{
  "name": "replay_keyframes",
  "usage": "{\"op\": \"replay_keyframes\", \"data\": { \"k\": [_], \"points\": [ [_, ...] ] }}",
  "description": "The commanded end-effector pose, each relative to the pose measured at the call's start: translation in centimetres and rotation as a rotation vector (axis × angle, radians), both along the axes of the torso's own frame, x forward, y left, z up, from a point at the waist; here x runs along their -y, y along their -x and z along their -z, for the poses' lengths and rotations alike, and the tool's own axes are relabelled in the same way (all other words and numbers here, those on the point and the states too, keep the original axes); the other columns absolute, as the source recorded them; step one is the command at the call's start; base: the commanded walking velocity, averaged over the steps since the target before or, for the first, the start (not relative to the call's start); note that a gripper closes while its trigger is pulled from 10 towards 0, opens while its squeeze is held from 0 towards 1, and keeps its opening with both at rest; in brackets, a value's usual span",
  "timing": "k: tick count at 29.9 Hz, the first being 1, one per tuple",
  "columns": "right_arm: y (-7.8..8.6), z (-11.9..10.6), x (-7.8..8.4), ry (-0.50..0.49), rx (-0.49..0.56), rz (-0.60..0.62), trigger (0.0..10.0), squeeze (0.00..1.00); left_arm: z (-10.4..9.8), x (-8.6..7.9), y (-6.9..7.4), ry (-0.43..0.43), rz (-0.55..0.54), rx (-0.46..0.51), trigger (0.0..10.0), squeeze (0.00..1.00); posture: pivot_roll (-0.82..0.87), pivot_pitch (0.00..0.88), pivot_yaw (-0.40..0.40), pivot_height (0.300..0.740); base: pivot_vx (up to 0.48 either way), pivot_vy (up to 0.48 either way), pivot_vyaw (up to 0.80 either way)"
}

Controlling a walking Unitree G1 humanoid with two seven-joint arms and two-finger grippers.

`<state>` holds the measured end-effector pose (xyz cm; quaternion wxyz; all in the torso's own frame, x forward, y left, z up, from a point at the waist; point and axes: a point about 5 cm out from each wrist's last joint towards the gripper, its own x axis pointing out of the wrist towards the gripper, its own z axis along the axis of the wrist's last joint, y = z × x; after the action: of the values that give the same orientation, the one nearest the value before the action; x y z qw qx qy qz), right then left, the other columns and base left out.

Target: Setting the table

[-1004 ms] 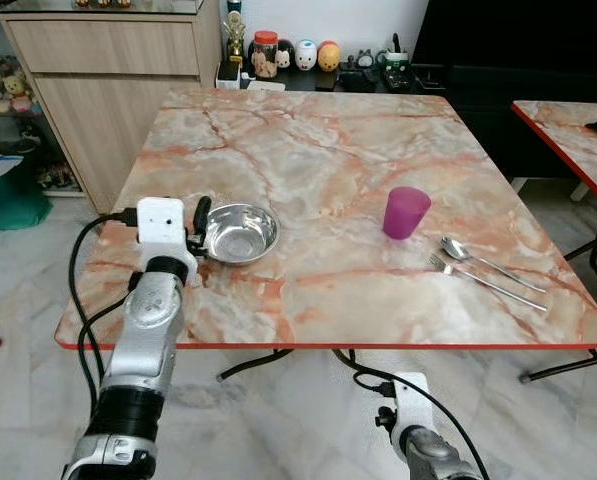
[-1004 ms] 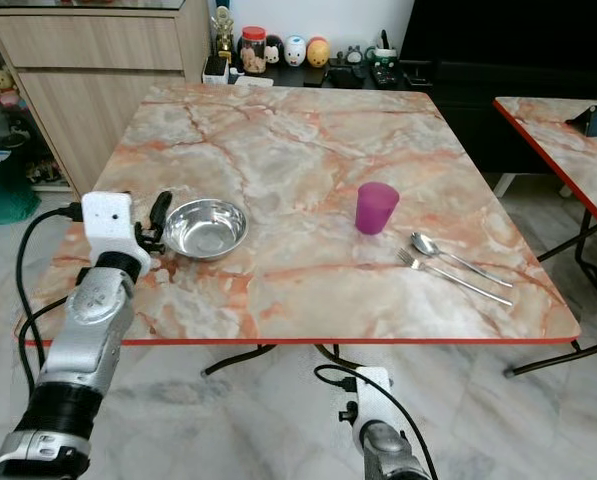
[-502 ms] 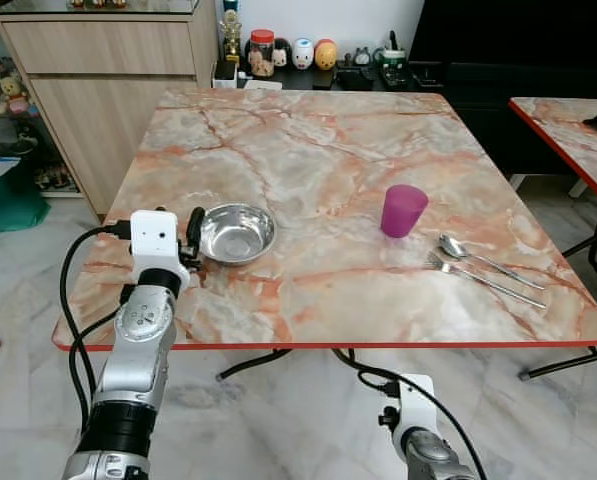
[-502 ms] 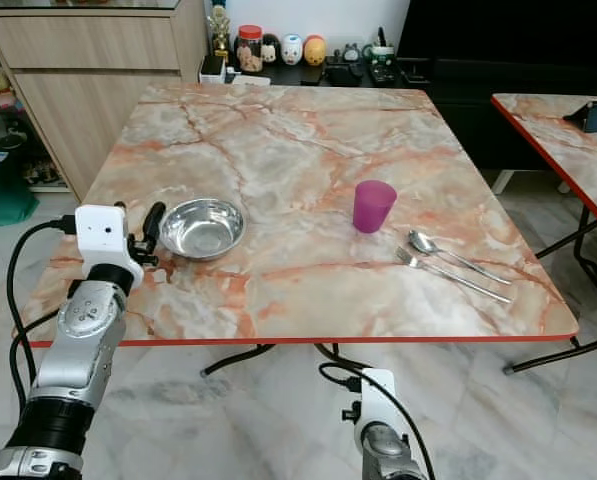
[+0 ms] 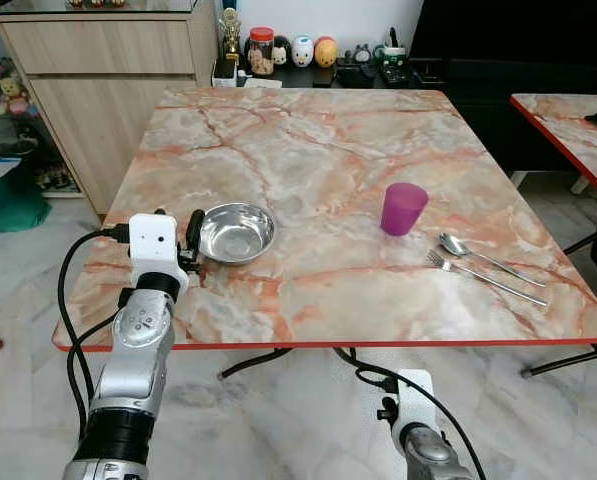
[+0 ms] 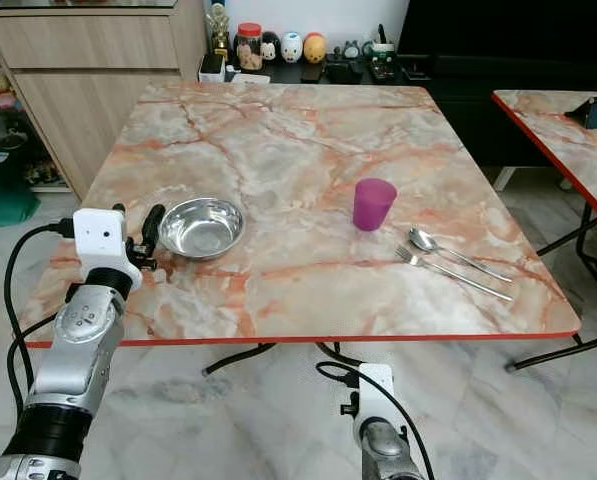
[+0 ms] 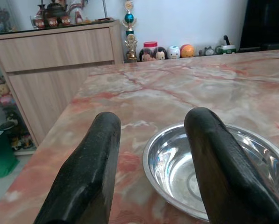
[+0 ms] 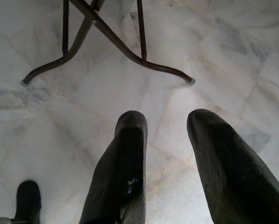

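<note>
My left wrist camera crops the bowl (image 7: 214, 172) at its near and right rim. The second table (image 5: 568, 125) runs past the frame edge, and the shelf trinkets (image 5: 298, 52) include a trophy and a red-lidded jar.

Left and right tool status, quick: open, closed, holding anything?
Left tool: open, empty, at the round steel bowl's rim.
Right tool: open, empty, hanging over the floor.
</note>
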<state>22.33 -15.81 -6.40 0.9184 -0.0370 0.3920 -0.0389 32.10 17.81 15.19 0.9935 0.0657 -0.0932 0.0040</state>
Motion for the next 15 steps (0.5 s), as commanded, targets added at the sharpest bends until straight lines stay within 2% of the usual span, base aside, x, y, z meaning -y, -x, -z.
{"op": "replay_keyframes", "data": {
  "k": [1, 6, 15],
  "points": [
    [0.05, -0.04, 0.37, 0.021, 0.011, -0.007, 10.0, 0.00, -0.29, 0.33, 0.13, -0.022, 0.021, 0.010, 10.0, 0.00, 0.00, 0.000, -0.044, 0.740, 0.000, 0.000, 0.00],
    [-0.20, -0.22, 0.35, 0.062, 0.024, -0.067, 10.0, 0.00, -0.25, 0.36, 0.25, -0.024, 0.022, 0.008, 10.0, 0.00, 0.00, 0.000, -0.045, 0.740, 0.000, 0.000, 0.00],
    [-0.20, -0.26, 0.31, 0.044, 0.039, -0.042, 10.0, 0.00, -0.05, -0.05, 0.65, -0.029, 0.008, 0.002, 10.0, 0.00, -0.01, 0.000, -0.045, 0.740, 0.000, 0.000, 0.00]
  ]
}}
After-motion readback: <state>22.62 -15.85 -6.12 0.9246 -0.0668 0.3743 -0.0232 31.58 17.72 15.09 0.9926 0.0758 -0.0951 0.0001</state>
